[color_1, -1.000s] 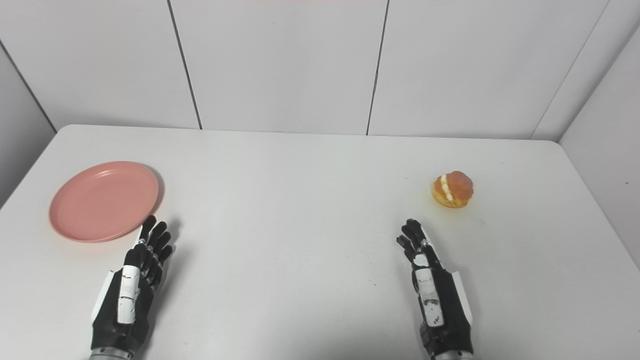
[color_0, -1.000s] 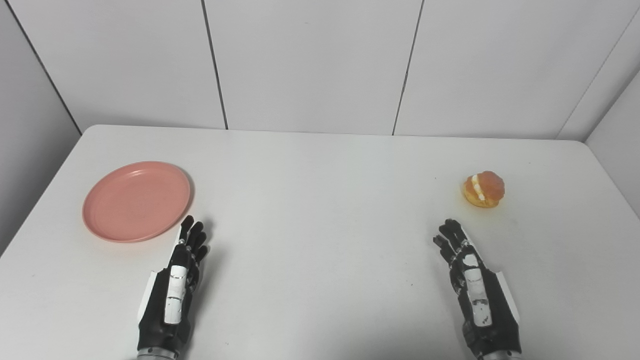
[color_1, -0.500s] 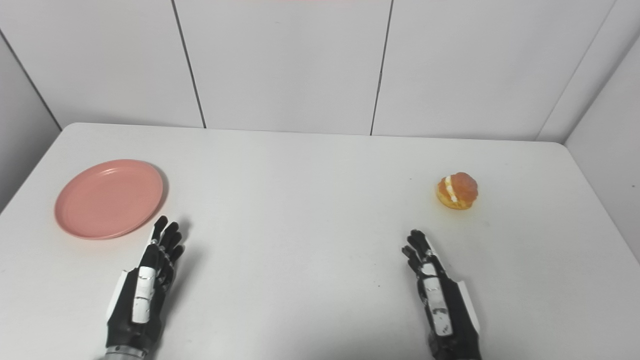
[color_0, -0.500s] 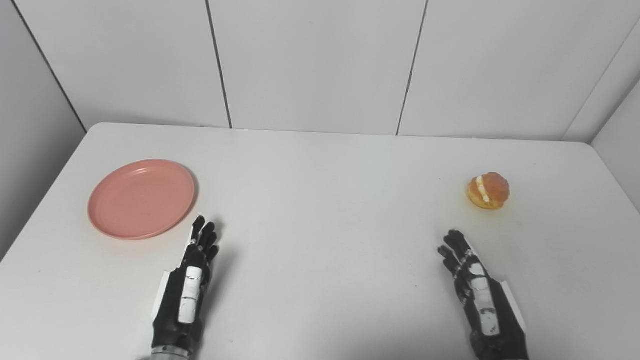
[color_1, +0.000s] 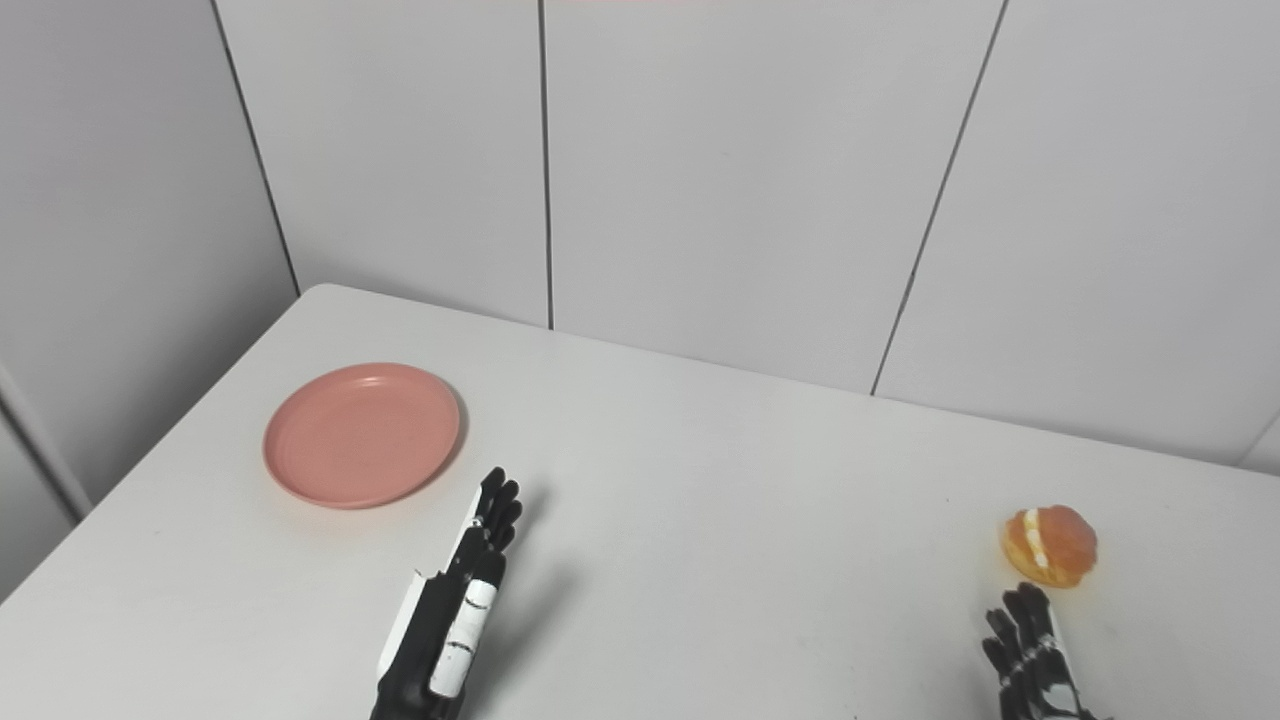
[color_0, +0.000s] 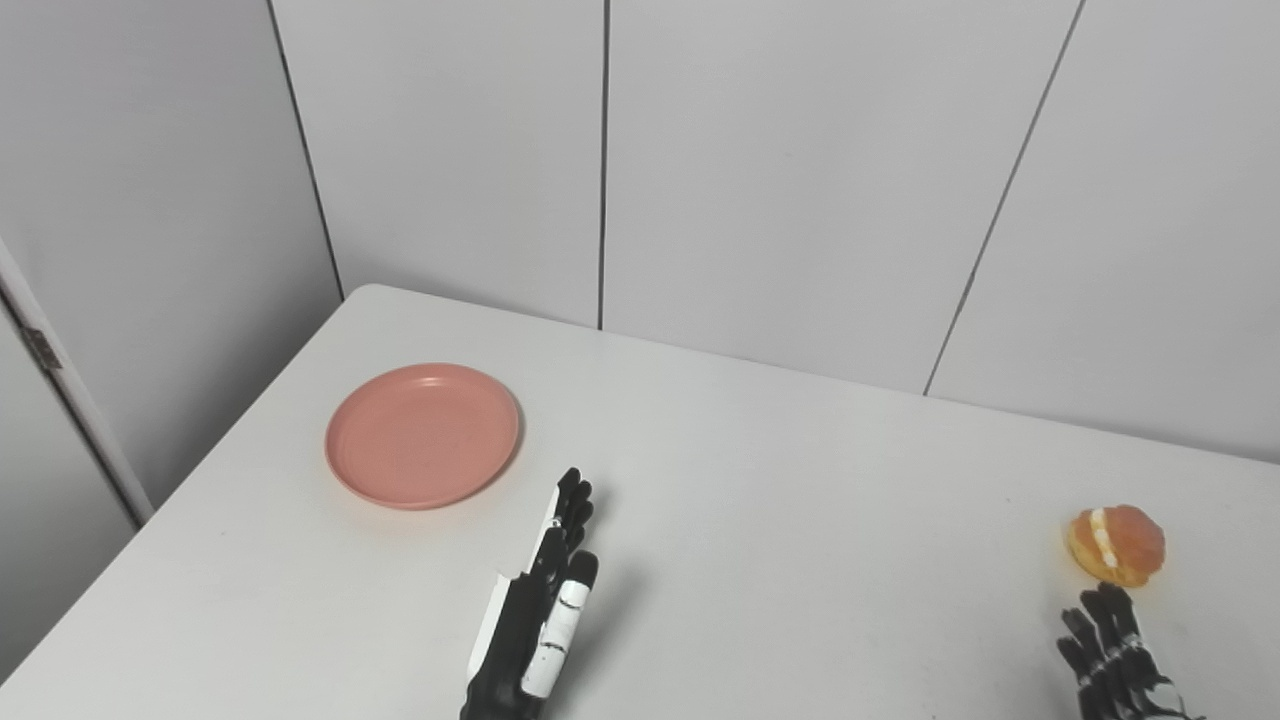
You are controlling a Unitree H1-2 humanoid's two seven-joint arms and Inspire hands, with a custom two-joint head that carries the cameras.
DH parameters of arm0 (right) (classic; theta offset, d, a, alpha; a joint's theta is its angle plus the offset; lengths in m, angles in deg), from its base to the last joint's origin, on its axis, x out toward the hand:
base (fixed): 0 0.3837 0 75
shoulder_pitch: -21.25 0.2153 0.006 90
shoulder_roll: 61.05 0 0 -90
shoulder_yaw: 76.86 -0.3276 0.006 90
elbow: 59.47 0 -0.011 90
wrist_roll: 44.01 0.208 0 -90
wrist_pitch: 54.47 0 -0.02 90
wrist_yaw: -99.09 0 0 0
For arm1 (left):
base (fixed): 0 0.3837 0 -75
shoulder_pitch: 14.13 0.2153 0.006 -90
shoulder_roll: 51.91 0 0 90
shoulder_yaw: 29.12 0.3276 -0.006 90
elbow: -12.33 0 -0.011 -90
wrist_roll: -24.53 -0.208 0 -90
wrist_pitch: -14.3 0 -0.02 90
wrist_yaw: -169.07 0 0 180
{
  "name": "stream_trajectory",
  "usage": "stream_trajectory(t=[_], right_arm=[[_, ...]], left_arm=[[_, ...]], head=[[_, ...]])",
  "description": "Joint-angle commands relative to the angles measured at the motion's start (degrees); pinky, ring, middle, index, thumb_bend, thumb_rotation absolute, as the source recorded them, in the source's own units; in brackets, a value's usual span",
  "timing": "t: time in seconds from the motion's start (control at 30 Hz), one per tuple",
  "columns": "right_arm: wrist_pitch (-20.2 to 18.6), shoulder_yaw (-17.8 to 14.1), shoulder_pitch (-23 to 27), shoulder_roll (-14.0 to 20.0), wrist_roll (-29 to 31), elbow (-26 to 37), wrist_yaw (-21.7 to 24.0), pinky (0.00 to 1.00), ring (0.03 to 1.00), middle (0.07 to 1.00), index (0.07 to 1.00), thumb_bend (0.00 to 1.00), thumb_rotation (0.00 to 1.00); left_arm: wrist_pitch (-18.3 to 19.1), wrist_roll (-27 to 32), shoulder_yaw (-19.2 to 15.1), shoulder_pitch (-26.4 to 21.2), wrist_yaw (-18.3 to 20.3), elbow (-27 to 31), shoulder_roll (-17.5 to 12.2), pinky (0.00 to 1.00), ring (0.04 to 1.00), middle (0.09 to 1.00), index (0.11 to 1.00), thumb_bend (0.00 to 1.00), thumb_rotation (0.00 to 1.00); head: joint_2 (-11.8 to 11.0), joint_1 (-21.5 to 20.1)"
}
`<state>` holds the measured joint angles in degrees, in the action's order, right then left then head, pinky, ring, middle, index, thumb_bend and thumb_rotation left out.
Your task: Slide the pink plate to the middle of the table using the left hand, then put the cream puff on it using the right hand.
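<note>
fingers point(color_0: 572, 498) of the left hand point(color_0: 540, 615) are stretched out straight and close side by side, edge-on to the table point(color_0: 800, 520), holding nothing at all, thumb tucked along the near side. they point up the table toward the back wall panels point(color_0: 780, 180), and the tips sit just beside the near right rim of the pink plate point(color_0: 423, 435), close but not touching it. the plate lies flat and bare on the left part of the white table, not far from the left edge and well away from the middle. over on the right, the right hand point(color_1: 1035, 655) only just pokes in at the bottom of the frame: dark fingers extended and a little spread, gripping nothing, the rest of the hand cut off by the picture edge. its fingertips lie just short of the cream puff point(color_1: 1049, 545), a small gap between them. the puff rests on the table at the far right, golden brown with a white band of cream showing on its left side, well apart from the plate.
</note>
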<state>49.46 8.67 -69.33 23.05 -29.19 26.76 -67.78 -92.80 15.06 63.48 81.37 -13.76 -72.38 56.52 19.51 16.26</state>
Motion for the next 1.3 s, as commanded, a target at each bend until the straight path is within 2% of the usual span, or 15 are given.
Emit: stream_trajectory(t=[0.0, 0.23, 0.33, 0.5, 0.63, 0.7, 0.73, 0.83, 0.97, 1.0, 1.1, 1.2, 1.27], right_arm=[[3.5, 0.1, -1.9, -0.2, 0.6, -5.3, 1.5, 1.0, 1.0, 1.0, 1.0, 0.88, 1.0], [5.5, 0.0, -0.7, -0.1, 0.6, -8.5, 2.7, 1.0, 1.0, 1.0, 1.0, 0.89, 1.0], [6.5, 0.1, -0.4, -0.2, 0.5, -9.6, 3.3, 1.0, 1.0, 1.0, 1.0, 0.87, 1.0], [5.6, 0.4, -0.4, -0.3, 0.0, -9.6, 3.5, 1.0, 1.0, 1.0, 1.0, 0.86, 1.0], [3.8, 0.7, -1.5, -0.4, -1.2, -7.7, 2.8, 1.0, 1.0, 1.0, 1.0, 0.79, 1.0], [2.5, 1.0, -2.9, -0.1, -1.4, -5.5, 2.9, 1.0, 1.0, 1.0, 1.0, 0.72, 1.0], [2.1, 1.0, -3.4, -0.2, -1.2, -4.7, 2.9, 1.0, 1.0, 1.0, 1.0, 0.72, 1.0], [0.9, 1.1, -4.5, -0.6, -1.1, -2.4, 2.2, 1.0, 1.0, 1.0, 1.0, 0.69, 1.0], [-1.4, 1.4, -5.4, -1.3, -2.3, 0.2, 0.7, 1.0, 1.0, 1.0, 1.0, 0.68, 1.0], [-2.0, 1.5, -5.5, -1.5, -2.5, 0.7, 0.3, 1.0, 1.0, 1.0, 1.0, 0.68, 1.0], [-4.3, 1.6, -5.9, -2.3, -3.6, 2.1, -1.3, 1.0, 0.993, 1.0, 1.0, 0.7, 1.0], [-5.3, 2.0, -6.2, -2.8, -4.1, 2.9, -2.0, 1.0, 0.965, 0.982, 0.995, 0.72, 1.0], [-5.8, 2.2, -6.4, -3.0, -4.4, 3.4, -2.3, 1.0, 0.956, 0.976, 0.989, 0.72, 1.0]], left_arm=[[-1.9, -0.8, 1.0, -0.7, -1.5, -5.6, 1.9, 0.96, 0.961, 0.99, 1.0, 0.56, 0.98], [-6.0, -1.4, 1.1, -2.0, -2.6, -9.5, 1.6, 0.92, 0.936, 0.969, 0.991, 0.55, 0.96], [-6.9, -1.0, 0.9, -2.3, -2.6, -10.7, 1.5, 0.92, 0.935, 0.964, 0.985, 0.56, 0.94], [-7.7, -0.6, 0.6, -2.6, -2.4, -11.4, 1.2, 0.92, 0.932, 0.962, 0.979, 0.57, 0.92], [-4.6, 1.5, 0.2, -1.9, -1.7, -8.3, 1.5, 0.92, 0.939, 0.97, 0.987, 0.58, 0.88], [-1.1, 4.4, 0.0, -1.8, -0.5, -4.5, 1.4, 0.96, 0.963, 0.994, 0.998, 0.58, 0.9], [0.3, 6.2, -0.1, -2.3, -0.1, -2.6, 1.4, 0.96, 0.963, 0.994, 0.998, 0.58, 0.9], [2.4, 9.3, -0.7, -4.3, 0.4, 1.2, 0.9, 1.0, 0.954, 0.968, 0.98, 0.68, 0.9], [4.9, 11.2, -1.8, -7.7, 0.4, 5.5, -0.1, 0.94, 0.934, 0.941, 0.956, 0.75, 0.89], [5.3, 11.6, -2.0, -8.4, 0.4, 6.3, -0.4, 0.93, 0.933, 0.941, 0.956, 0.76, 0.89], [5.5, 11.7, -3.2, -12.0, 0.4, 7.9, -2.0, 0.96, 0.947, 0.949, 0.968, 0.79, 0.92], [5.6, 12.3, -4.6, -14.0, 0.4, 8.0, -3.2, 0.99, 0.953, 0.943, 0.973, 0.84, 0.93], [5.1, 12.4, -5.7, -15.2, 0.0, 7.7, -3.8, 0.97, 0.941, 0.93, 0.96, 0.84, 0.93]], head=[[-0.9, 0.6], [-3.7, 1.7], [-4.2, 1.8], [-5.0, 1.4], [-4.6, 1.1], [-3.7, 1.0], [-3.3, 1.0], [-2.6, 0.8], [-1.7, -0.6], [-1.7, -0.6], [-1.6, -1.5], [-1.6, -1.9], [-1.5, -2.2]])
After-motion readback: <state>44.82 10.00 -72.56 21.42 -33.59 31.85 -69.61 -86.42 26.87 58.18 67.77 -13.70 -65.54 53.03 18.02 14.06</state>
